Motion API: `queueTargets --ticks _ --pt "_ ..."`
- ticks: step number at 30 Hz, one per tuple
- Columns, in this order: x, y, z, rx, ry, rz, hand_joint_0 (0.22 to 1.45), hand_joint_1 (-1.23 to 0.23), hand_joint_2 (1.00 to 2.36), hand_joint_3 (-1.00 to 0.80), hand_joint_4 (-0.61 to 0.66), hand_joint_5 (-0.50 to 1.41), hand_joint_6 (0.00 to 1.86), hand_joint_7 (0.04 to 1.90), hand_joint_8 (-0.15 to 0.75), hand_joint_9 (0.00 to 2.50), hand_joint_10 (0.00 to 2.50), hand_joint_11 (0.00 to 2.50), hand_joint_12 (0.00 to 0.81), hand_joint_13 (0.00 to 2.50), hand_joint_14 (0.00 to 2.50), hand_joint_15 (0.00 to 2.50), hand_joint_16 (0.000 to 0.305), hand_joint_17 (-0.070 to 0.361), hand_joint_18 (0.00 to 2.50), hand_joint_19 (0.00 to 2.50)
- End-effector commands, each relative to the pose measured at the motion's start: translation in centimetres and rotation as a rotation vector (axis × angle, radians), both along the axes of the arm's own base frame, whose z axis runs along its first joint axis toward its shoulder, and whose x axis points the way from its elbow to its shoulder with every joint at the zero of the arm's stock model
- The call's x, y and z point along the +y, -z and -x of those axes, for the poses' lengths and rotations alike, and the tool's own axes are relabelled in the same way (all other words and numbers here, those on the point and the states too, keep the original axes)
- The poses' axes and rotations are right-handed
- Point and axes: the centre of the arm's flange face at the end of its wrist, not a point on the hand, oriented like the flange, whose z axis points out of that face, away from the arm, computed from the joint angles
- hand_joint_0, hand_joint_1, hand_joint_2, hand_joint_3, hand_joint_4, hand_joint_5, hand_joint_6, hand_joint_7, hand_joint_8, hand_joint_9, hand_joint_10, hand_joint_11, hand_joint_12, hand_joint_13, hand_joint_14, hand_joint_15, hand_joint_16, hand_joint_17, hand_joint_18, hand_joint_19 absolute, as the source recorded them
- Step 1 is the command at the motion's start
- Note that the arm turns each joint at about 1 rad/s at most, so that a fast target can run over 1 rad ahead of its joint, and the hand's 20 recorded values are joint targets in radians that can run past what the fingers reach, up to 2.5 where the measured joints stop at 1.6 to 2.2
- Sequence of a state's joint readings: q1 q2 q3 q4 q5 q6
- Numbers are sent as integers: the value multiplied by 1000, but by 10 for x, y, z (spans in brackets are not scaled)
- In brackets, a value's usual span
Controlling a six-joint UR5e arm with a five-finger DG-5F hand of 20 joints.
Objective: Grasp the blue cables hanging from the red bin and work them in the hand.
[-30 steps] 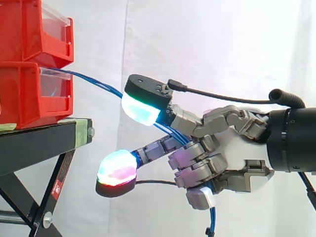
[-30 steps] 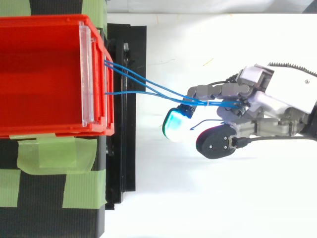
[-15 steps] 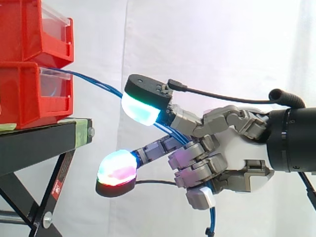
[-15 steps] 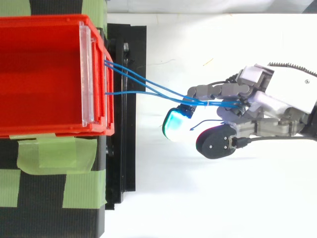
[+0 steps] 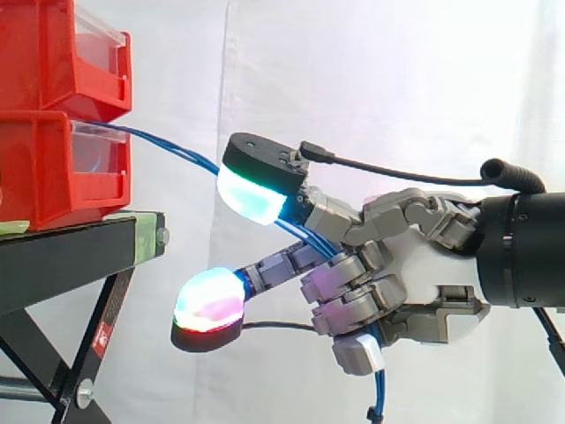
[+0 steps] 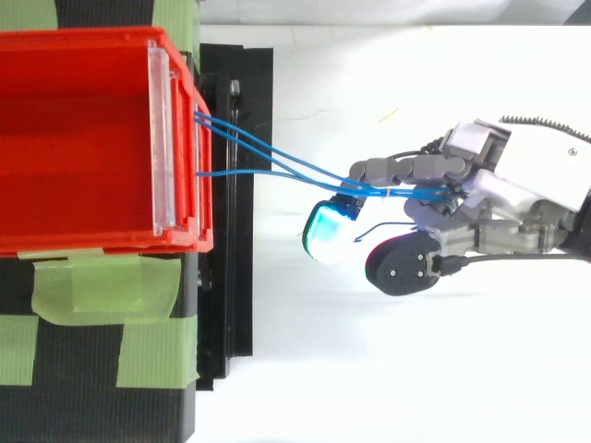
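Grips the blue cables point(image 6: 240, 172) in curled fingers point(image 5: 349, 287) of the hand point(image 5: 424, 274), well apart from the red bin point(image 5: 53, 177) on the black stand point(image 5: 62, 256). Holds them strung from the bin's front to the palm, loose ends dangling below.

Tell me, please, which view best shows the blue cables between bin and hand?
The top view: the blue cables spread as separate strands from the red bin to the hand curled round them. The side view overlaps them along one slope, but adds their ends dangling below the hand.
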State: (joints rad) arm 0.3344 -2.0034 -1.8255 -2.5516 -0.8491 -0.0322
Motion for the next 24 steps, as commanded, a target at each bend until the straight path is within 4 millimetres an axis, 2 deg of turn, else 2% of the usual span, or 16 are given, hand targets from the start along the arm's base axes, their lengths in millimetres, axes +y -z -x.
queueTargets --ticks 1,24 --pt "0 0 0 -1 1 0 792 -574 1002 -954 346 429 16 1131 520 1938 2500 2500 739 2118 2500 2112 217 163 2460 757" --pt "0 0 0 1 -1 0 793 -572 1002 -955 349 430 17 1130 516 1925 2500 2500 722 2092 2500 2088 211 158 2443 762"
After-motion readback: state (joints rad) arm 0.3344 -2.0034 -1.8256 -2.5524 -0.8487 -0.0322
